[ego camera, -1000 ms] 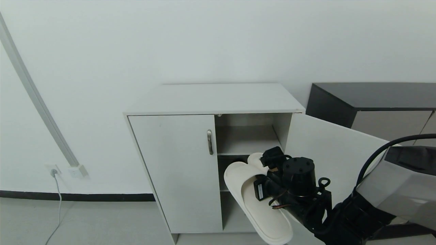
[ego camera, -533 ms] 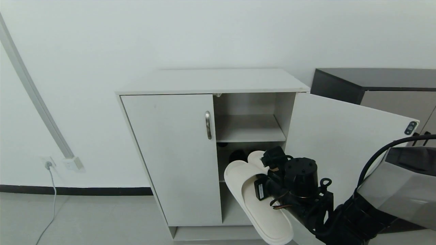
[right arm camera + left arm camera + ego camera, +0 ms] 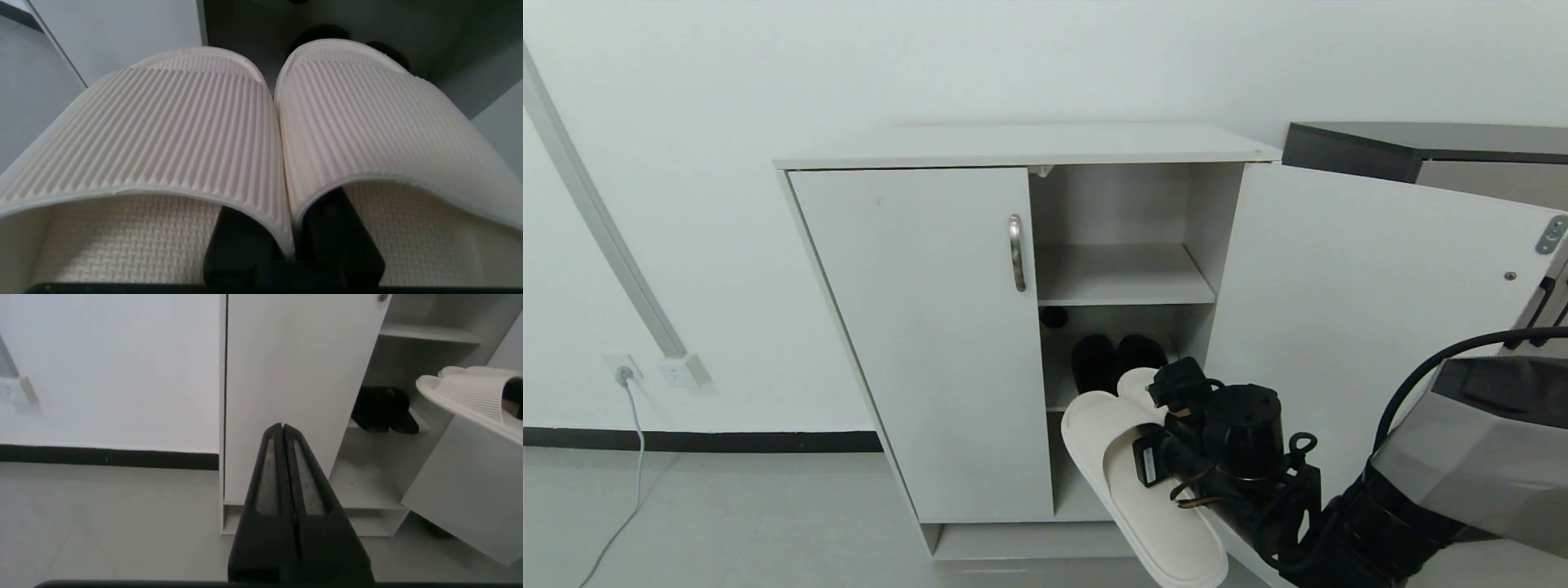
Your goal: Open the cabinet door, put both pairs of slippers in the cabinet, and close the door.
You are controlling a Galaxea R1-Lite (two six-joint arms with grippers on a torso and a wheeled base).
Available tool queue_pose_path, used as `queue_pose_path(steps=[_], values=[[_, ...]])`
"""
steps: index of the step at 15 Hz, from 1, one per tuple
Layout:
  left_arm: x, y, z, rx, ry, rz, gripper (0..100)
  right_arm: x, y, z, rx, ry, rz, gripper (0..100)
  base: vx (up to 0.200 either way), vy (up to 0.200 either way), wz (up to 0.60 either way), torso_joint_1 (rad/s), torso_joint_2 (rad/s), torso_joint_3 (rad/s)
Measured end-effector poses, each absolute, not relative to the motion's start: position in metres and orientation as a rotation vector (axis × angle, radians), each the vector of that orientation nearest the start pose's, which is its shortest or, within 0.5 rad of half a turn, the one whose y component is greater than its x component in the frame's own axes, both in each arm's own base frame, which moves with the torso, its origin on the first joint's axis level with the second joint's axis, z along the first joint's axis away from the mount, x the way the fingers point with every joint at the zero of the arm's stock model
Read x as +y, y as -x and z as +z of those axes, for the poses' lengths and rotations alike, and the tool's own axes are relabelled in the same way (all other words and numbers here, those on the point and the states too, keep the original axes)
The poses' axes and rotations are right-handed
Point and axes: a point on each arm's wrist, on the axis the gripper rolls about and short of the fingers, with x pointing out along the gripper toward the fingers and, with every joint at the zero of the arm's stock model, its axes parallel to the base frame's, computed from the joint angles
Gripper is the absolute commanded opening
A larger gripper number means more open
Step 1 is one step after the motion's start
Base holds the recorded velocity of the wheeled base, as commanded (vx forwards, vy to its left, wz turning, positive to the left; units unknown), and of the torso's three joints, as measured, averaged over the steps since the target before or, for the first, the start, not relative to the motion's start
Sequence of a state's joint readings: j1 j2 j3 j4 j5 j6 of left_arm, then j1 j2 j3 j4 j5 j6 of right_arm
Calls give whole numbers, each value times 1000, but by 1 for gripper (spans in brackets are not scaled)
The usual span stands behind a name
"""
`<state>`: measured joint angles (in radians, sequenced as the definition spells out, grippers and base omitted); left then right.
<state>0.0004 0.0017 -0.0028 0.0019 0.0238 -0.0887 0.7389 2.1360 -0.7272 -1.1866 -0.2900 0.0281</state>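
Cream slippers [image 3: 1147, 498] hang in the right hand [image 3: 1161, 421] (wrist view: ribbed straps [image 3: 196, 131]).

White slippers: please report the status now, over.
Right gripper shut on white slippers, facing open cabinet. Left gripper shut, empty. Black slippers on middle shelf, ahead of them.

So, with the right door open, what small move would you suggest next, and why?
Probably ease the right tool forward and a little down toward the bottom shelf: it grips the white slippers just outside the opening, and the black slippers already fill the middle shelf.
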Motion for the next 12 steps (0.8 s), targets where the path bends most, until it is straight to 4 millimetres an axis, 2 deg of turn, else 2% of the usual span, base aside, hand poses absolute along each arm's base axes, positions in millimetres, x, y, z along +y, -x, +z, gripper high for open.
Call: queue_pose_path(steps=[7, 10, 12], values=[[1, 23, 76, 0, 87, 23, 0, 240, -274, 68, 145, 85, 444, 0, 0, 0, 0, -7, 52, 54], [1, 23, 76, 0, 88, 25, 0, 248, -280, 63, 226, 140, 343, 0, 0, 0, 0, 0, 0, 0], [1, 23, 76, 0, 89, 27, 0, 255, -280, 68, 293, 136, 327, 0, 0, 0, 0, 0, 0, 0]])
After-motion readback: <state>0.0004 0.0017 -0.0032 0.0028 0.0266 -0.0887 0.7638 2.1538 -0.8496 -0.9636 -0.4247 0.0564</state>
